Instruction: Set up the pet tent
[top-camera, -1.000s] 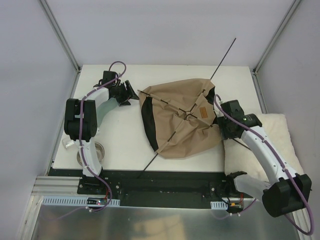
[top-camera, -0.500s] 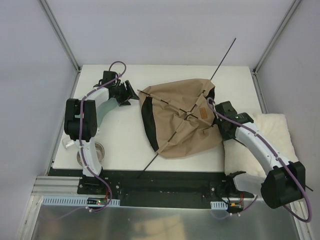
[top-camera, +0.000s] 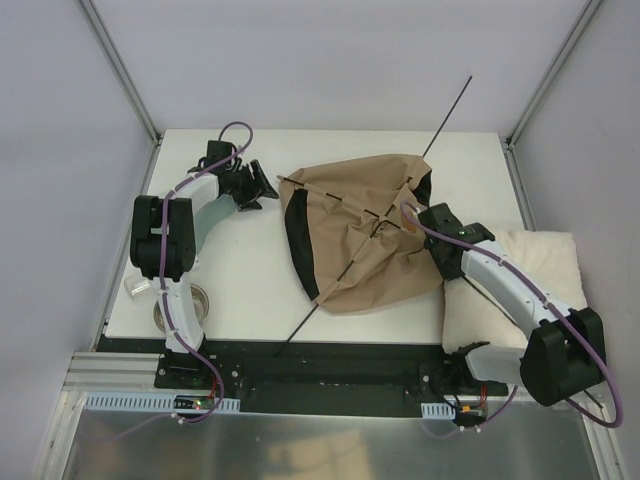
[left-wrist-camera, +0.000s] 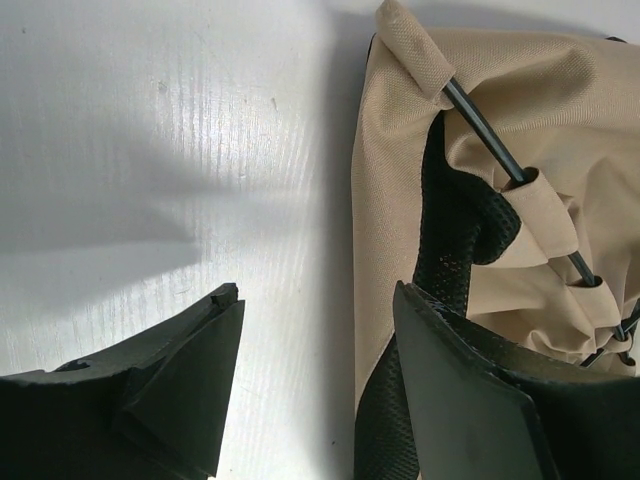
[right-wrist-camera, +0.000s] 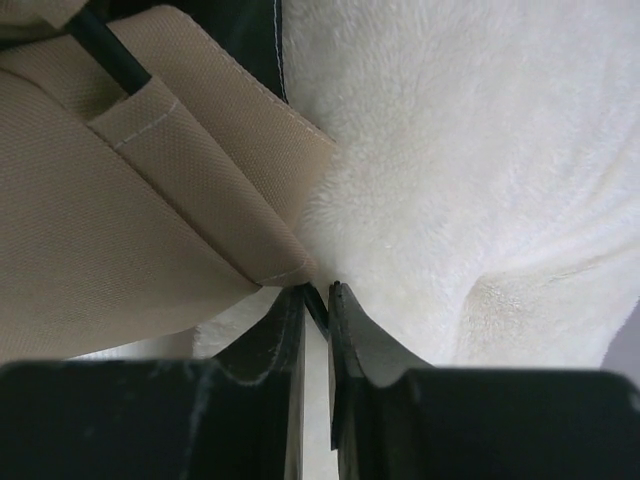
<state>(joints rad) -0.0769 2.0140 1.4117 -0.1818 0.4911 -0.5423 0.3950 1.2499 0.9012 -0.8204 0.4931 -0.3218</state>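
The pet tent (top-camera: 355, 235) lies collapsed in the middle of the table, tan fabric with black lining and thin black poles (top-camera: 450, 112) crossing it. My left gripper (top-camera: 258, 184) is open just left of the tent's edge. In the left wrist view the left gripper (left-wrist-camera: 315, 375) shows bare table between its fingers, and the black lining (left-wrist-camera: 455, 230) sits by the right finger. My right gripper (top-camera: 421, 221) is at the tent's right edge. In the right wrist view the right gripper (right-wrist-camera: 316, 290) is shut on a thin black pole at the fabric hem (right-wrist-camera: 180, 170).
A fluffy cream cushion (top-camera: 525, 285) lies at the table's right edge, under the right arm and against the tent. One pole end (top-camera: 298, 327) reaches toward the near edge. A metal bowl (top-camera: 186, 305) and a clear cup (top-camera: 136, 287) stand near the left arm's base.
My right arm has moved left to the tent's edge and its jaws have closed. The tent fabric has shifted slightly. The right gripper has turned a little.
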